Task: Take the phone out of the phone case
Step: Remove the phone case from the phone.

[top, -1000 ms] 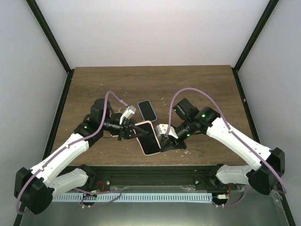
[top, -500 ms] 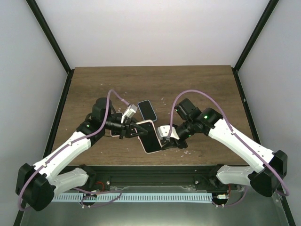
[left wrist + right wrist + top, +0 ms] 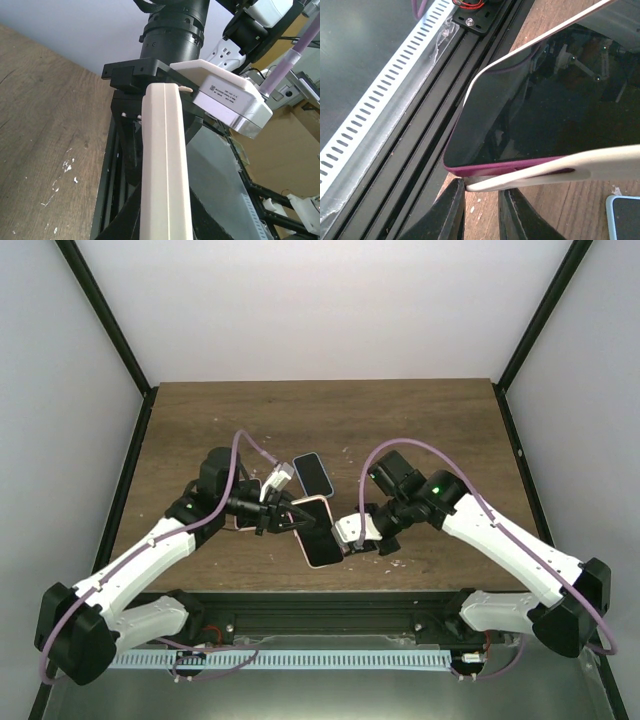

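Both arms angled inward; left claw [image 3: 295, 519] clamped on phone case [image 3: 162, 165], right claw part open at its edge.

Far worktop [image 3: 400, 410]: room for my jaws.
Between my arms: phone case [image 3: 318, 535] blocks.
Just behind: second phone [image 3: 313, 473] in my way.

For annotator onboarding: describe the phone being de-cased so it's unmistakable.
On the wooden table, look near the front centre, where the left gripper and right gripper meet. The cased phone sits between them. Its case is cream, purple phone edge showing; the other phone, behind it, has a light-blue rim.
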Robot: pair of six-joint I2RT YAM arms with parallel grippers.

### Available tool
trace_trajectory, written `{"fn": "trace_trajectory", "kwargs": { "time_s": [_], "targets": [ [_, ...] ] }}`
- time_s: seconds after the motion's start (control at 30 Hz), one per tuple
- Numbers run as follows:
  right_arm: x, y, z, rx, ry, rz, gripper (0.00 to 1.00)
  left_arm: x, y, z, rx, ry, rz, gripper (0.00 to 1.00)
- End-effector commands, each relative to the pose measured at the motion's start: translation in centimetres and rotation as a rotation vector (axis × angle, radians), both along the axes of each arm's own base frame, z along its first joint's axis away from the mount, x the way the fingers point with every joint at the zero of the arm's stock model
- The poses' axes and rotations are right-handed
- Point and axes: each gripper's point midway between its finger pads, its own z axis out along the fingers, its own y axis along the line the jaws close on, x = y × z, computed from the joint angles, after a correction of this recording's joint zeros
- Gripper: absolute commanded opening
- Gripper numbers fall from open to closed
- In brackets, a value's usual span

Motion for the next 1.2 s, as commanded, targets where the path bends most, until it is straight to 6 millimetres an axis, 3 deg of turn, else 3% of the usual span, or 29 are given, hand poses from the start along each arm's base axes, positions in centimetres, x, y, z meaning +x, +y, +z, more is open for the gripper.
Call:
{"fn": "trace_trajectory", "kwargs": {
  "time_s": [0.0, 0.23, 0.33, 0.5, 0.63, 0.8, 1.17],
  "targets": [
    [3.7, 1.7, 2.7, 0.077, -0.221, -0.016, 0.19, -2.6, 0.0, 1.3, -0.027, 0.056, -0.137, 0.0],
    [5.5, 3.3, 3.0, 0.118, -0.175, -0.124, 0.11, -2.9, 0.0, 1.3, -0.027, 0.05, -0.143, 0.0],
    [6.9, 3.9, 3.1, 0.156, -0.133, -0.208, 0.12, -3.1, 0.0, 1.3, -0.025, 0.05, -0.147, 0.0],
    [8.6, 4.5, 4.7, 0.261, -0.003, -0.304, 0.37, -3.3, -0.2, 1.2, -0.022, 0.05, -0.158, 0.0],
    [10.0, 4.2, 6.6, 0.351, 0.11, -0.367, 0.49, -3.4, -0.2, 1.1, -0.02, 0.05, -0.161, 0.0],
    [9.6, 4.1, 8.7, 0.429, 0.27, -0.361, 0.54, -3.3, -0.3, 1.0, -0.013, 0.046, -0.149, 0.0],
    [7.8, 4.9, 11.5, 0.471, 0.531, -0.3, 0.56, -2.6, -0.8, 0.0, 0.027, 0.048, -0.118, 0.0]
  ]
}}
